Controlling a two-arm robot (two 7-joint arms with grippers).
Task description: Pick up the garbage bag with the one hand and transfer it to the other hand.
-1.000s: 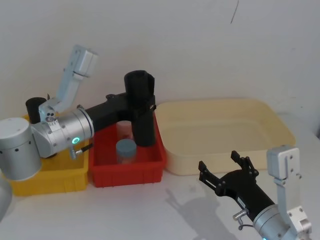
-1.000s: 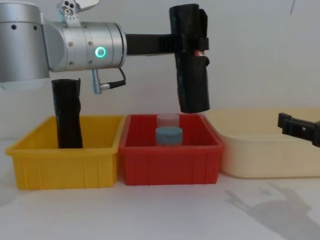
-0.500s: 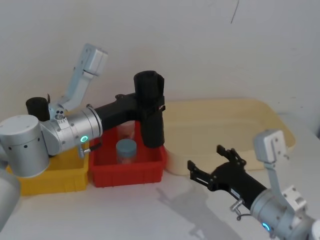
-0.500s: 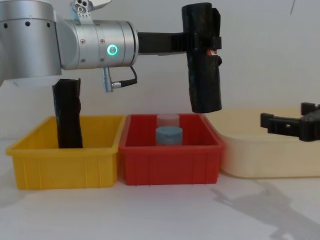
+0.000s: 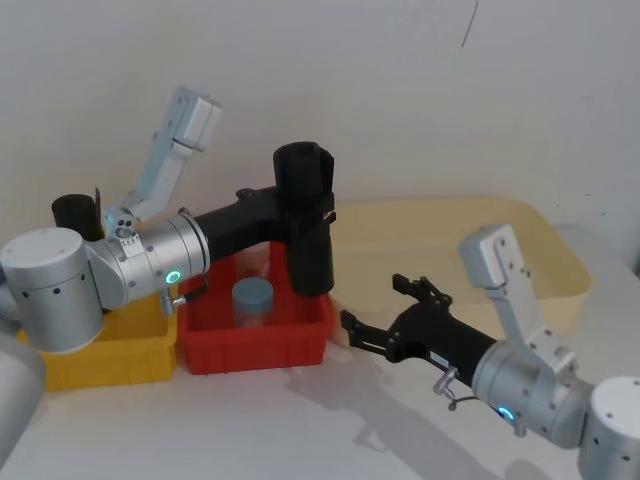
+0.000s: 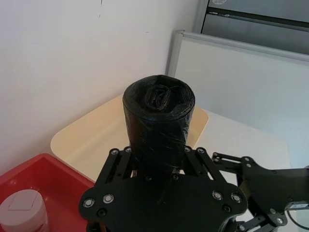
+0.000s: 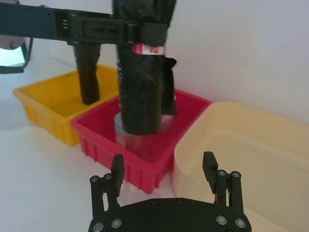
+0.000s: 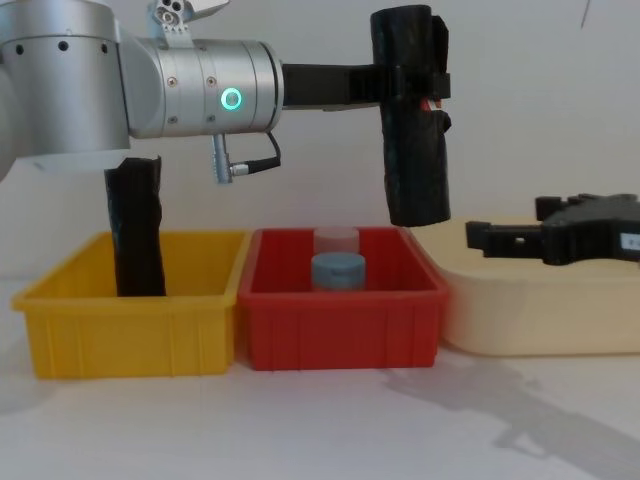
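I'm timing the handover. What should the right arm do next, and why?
Probably ease the right gripper forward until its open fingers straddle the lower half of the garbage bag. The left gripper holds the bag upright near its top, above the red bin, and the right one is short of it.

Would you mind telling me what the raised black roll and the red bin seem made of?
The garbage bag: thin black plastic film, slightly glossy, going by its crinkles and folds. The red bin: probably rigid moulded plastic, smooth with an even rim.
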